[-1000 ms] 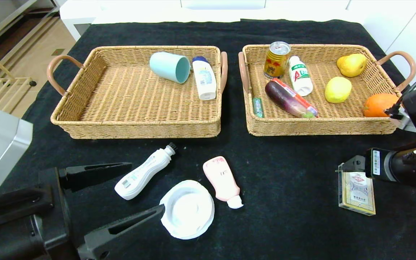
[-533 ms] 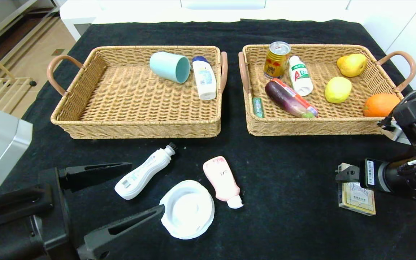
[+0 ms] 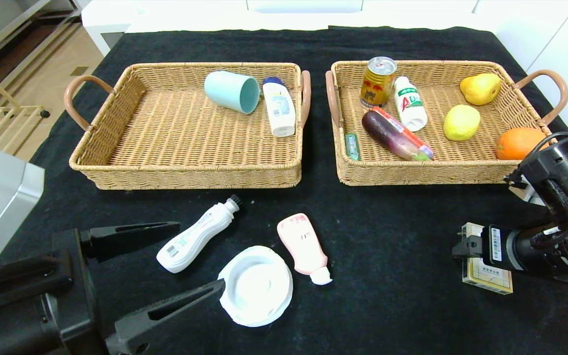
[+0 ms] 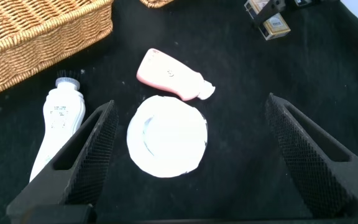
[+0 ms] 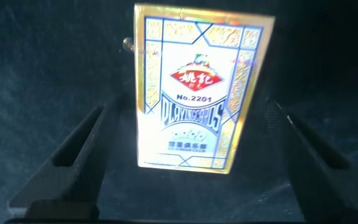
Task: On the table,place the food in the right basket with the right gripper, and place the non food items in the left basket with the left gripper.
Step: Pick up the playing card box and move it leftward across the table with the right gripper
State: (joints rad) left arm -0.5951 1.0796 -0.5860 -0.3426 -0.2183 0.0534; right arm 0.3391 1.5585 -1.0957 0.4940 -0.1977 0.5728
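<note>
A box of playing cards (image 3: pixel 488 281) lies on the black cloth at the front right. My right gripper (image 3: pixel 464 245) is open, low over the box's far end, one finger on each side of it in the right wrist view (image 5: pixel 188 115). My left gripper (image 3: pixel 200 256) is open and empty at the front left. In the left wrist view (image 4: pixel 190 106) it hovers above a white round plate (image 4: pixel 166 135). A pink tube (image 3: pixel 303 246) and a white bottle with a black cap (image 3: pixel 195 236) lie beside the plate (image 3: pixel 256 286).
The left basket (image 3: pixel 185 173) holds a teal cup (image 3: pixel 230 91) and a white bottle (image 3: pixel 279 106). The right basket (image 3: pixel 437 175) holds a can (image 3: pixel 376 81), a drink bottle (image 3: pixel 409 103), an eggplant (image 3: pixel 390 135), a lemon (image 3: pixel 461 122), a pear (image 3: pixel 481 88) and an orange (image 3: pixel 518 143).
My right gripper has moved toward the table's near edge and lower over the card box, covering more of it. The left arm and the other objects have not moved.
</note>
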